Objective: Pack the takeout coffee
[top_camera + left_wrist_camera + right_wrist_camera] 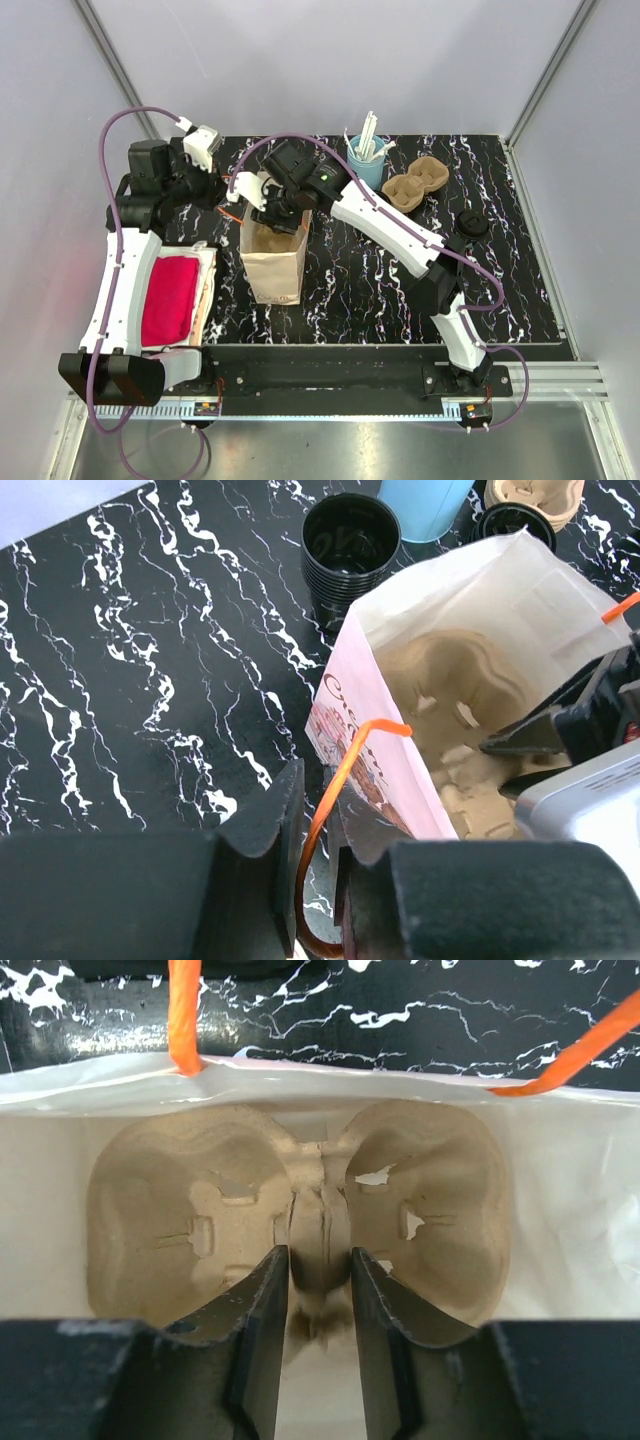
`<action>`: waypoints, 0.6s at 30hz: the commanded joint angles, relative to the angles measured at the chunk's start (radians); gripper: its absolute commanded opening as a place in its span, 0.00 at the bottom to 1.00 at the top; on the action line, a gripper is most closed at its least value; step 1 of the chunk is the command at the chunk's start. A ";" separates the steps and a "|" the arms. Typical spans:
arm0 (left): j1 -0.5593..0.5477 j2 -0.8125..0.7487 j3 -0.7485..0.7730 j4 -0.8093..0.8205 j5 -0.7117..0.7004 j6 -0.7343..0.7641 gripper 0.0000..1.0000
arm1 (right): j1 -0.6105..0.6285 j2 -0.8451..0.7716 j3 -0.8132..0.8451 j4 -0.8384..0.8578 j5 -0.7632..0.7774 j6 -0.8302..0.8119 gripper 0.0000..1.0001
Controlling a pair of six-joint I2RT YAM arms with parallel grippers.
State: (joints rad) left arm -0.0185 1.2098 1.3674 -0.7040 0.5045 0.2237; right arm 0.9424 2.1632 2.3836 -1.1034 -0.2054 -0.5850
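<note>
The takeout coffee (pixel 472 222), a small black cup with a black lid, stands on the right of the marble table, apart from both arms. A brown paper bag (pixel 272 262) stands open left of centre. My left gripper (pixel 318 780) is shut on the bag's orange handle (pixel 345 755) at its left rim. My right gripper (pixel 318 1260) reaches down into the bag. Its fingers straddle the centre ridge of a cardboard cup carrier (pixel 170 1230) lying on the bag's bottom. In the top view the right gripper (pixel 268 205) hangs over the bag's mouth.
A lidless black cup (pixel 350 550) stands just behind the bag. A light-blue cup of white straws (pixel 367 160) and a second cardboard carrier (pixel 415 183) sit at the back. A red cloth (pixel 168 298) lies on a pale tray left of the table.
</note>
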 commanded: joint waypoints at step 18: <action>0.005 -0.033 -0.017 0.047 0.026 -0.001 0.23 | -0.001 -0.005 0.104 -0.012 -0.022 0.010 0.74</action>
State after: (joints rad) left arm -0.0185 1.2053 1.3510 -0.7013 0.5049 0.2237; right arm 0.9424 2.1632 2.4039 -1.1019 -0.2127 -0.5762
